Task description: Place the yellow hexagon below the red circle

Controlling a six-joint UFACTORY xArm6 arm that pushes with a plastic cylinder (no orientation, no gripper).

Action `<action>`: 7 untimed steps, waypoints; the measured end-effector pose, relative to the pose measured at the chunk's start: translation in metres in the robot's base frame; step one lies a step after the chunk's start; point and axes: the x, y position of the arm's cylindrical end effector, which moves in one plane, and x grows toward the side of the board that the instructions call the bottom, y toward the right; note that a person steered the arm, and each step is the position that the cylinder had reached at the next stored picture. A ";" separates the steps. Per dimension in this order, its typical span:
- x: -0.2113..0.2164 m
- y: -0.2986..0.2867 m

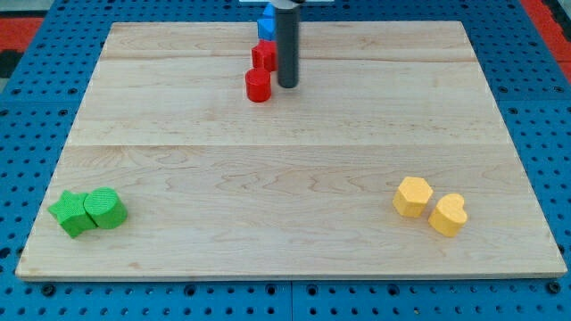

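The yellow hexagon (413, 196) lies at the view's lower right on the wooden board (294, 152). A yellow heart (448, 214) touches it on its right. The red circle (259, 85) sits near the view's top centre. My tip (287, 86) rests on the board just right of the red circle, close beside it. A second red block (263, 55) lies just above the red circle, left of the rod. The yellow hexagon is far from my tip, down and to the right.
A blue block (266, 23) sits at the top edge, partly hidden behind the rod. A green star-like block (71, 214) and a green round block (105, 208) touch each other at the lower left corner. Blue pegboard surrounds the board.
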 end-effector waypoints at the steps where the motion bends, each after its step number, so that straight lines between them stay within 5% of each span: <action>1: 0.046 0.044; 2: 0.057 0.156; 3: 0.112 0.223; 5: 0.223 0.208; 7: 0.226 0.109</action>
